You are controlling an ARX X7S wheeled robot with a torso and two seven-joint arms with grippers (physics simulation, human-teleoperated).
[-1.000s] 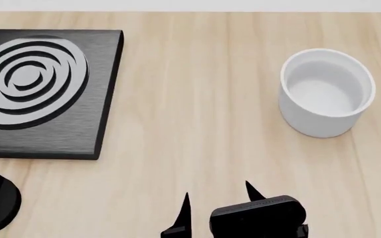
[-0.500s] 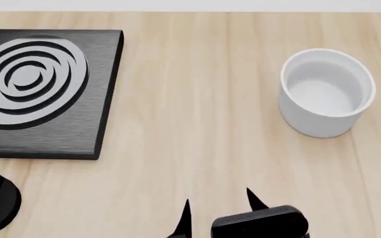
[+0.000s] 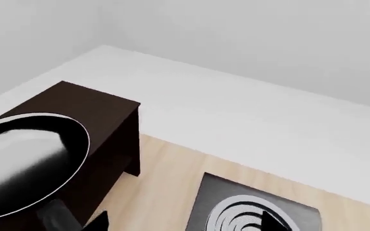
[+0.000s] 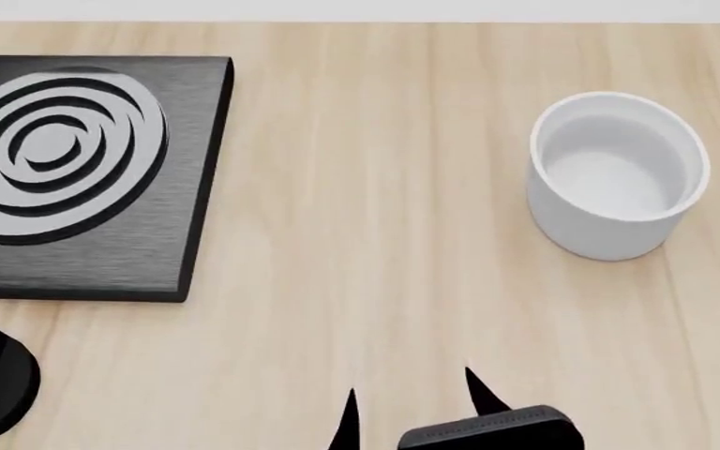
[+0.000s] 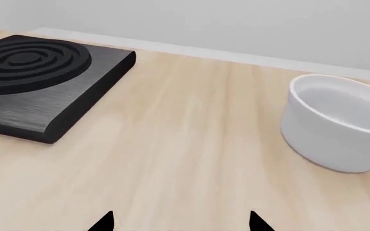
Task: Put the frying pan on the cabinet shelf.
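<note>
Head view: right gripper (image 4: 412, 408) jaws apart, holding nothing.

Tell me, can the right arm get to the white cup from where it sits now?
Probably yes. The right gripper sits open and empty low over the table, and only bare wood lies between it and the white cup; the square black plate is off to the other side.

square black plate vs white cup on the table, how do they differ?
The square black plate is dark, flat and low; the white cup is pale, round and taller. The plate bears grey concentric rings on top; the cup is plain, open and empty. Both rest on the wooden table, apart from each other.
</note>
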